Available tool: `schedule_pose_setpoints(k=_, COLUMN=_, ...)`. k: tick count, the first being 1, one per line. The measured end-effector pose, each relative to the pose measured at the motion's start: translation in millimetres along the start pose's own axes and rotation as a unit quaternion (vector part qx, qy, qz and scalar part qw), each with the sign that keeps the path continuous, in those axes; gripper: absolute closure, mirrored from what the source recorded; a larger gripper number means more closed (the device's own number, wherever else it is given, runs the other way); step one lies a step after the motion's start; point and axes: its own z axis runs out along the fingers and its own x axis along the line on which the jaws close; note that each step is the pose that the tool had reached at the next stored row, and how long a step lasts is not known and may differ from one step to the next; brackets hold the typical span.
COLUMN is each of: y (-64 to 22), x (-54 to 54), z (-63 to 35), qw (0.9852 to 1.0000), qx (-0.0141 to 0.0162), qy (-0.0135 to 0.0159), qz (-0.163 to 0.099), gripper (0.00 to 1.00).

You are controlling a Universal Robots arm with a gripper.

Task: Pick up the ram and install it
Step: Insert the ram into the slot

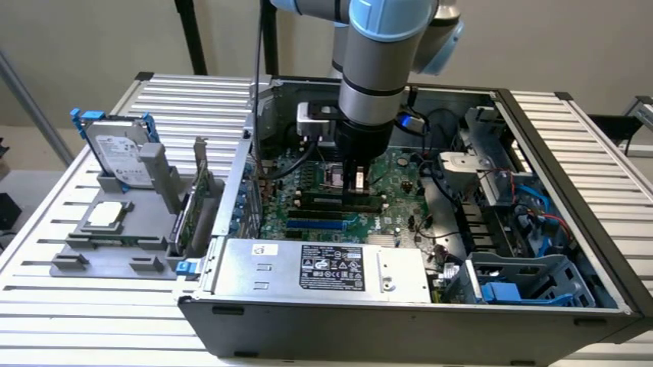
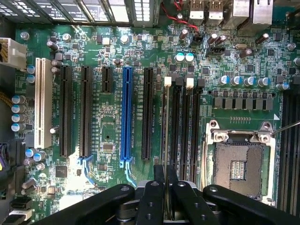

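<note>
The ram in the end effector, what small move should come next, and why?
Probably a short, straight descent. The end effector is shut on the ram, which hangs edge-on above the memory slots beside the empty processor socket. In the exterior view it sits low over the motherboard. The stick looks lined up with a slot, though whether it has entered the slot cannot be told.

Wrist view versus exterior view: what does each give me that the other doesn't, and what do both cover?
Wrist only: a close look straight down on the slots, with the blue slot, the white slot and the open CPU socket; the claw is shut on the ram, seen edge-on over the memory slots.

Exterior only: the whole case, the power supply, the arm, and the tray on the exterior view's left with the hard drive and a silver chip.

Both: the motherboard and the claw above it.
</note>
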Motion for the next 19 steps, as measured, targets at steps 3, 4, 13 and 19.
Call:
schedule_pose_setpoints(k=3, y=0.2, x=-0.3, z=-0.3, qw=1.0000, qx=0.0012, qy=0.0009, qz=0.000, gripper=0.86)
schedule_pose_setpoints(k=4, y=0.2, x=-0.4, z=-0.3, qw=1.0000, qx=0.0016, qy=0.0014, qz=0.000, gripper=0.86)
schedule_pose_setpoints(k=13, y=0.5, x=-2.1, z=-0.7, qw=1.0000, qx=0.0066, qy=0.0056, qz=0.000, gripper=0.86)
schedule_pose_setpoints(k=19, y=5.3, x=-3.0, z=-0.2, qw=0.9999, qx=0.0154, qy=0.0058, qz=0.000, gripper=0.86)
